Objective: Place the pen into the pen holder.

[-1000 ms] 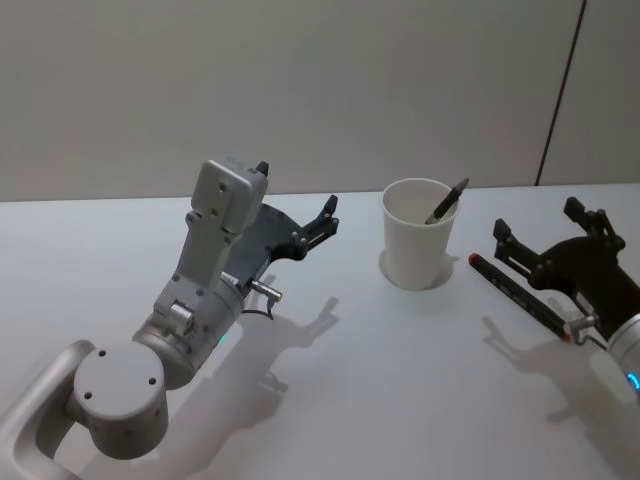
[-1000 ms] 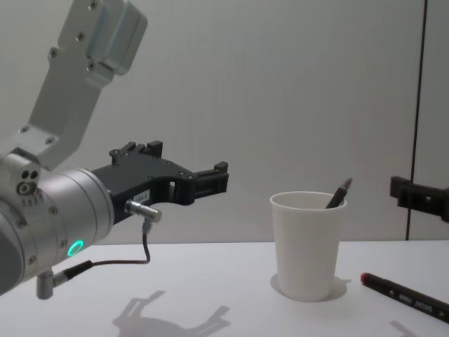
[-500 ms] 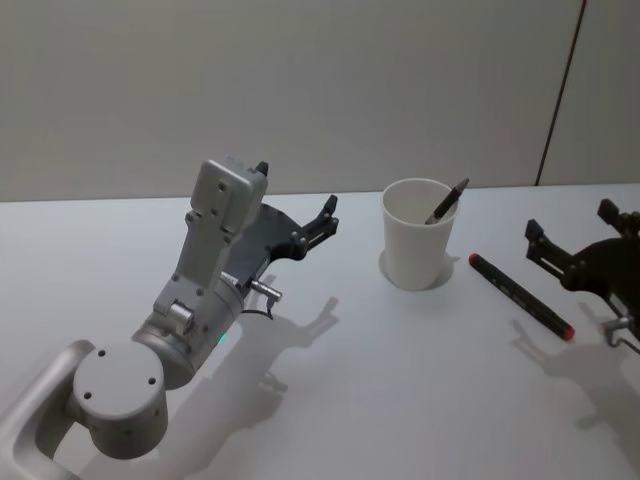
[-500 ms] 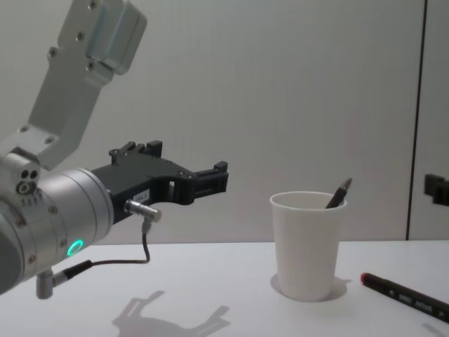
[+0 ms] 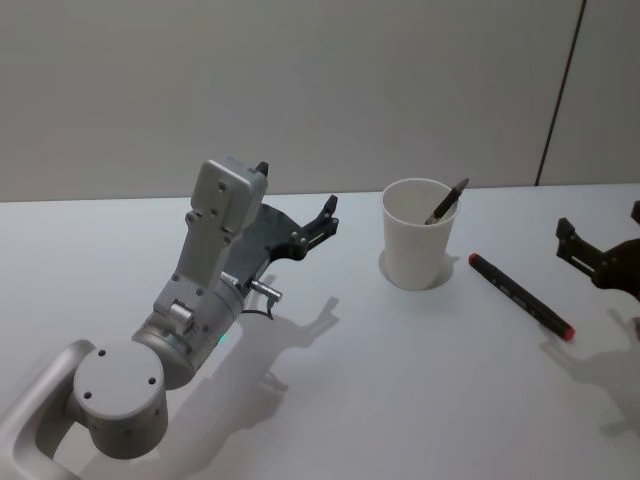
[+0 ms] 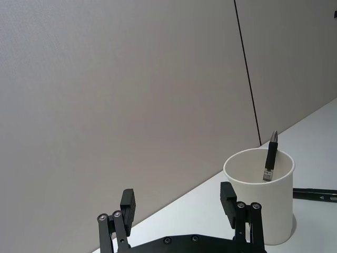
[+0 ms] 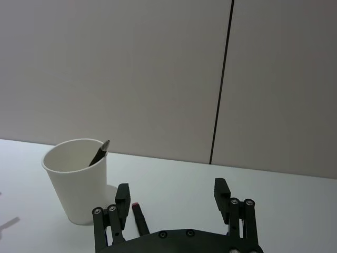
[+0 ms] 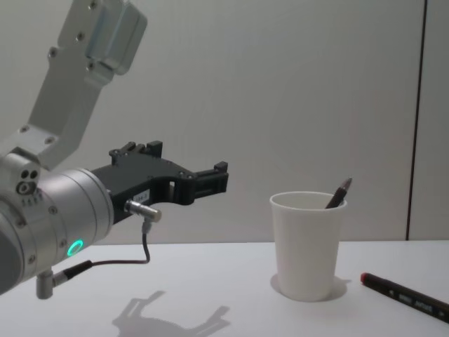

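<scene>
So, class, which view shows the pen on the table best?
The head view: the pen lies whole beside the pen holder, both red ends visible. The chest view cuts off one end; the left wrist view shows a sliver past the holder; the right wrist view shows its red tip behind the right hand.

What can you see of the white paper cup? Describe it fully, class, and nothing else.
The pen holder is a plain white paper cup, tapered, wider at its rolled rim than at its base. It stands upright and open on the white table. One dark pen leans inside against the rim, its tip poking above. A black-and-red pen lies on the table to its right, apart from it.
</scene>
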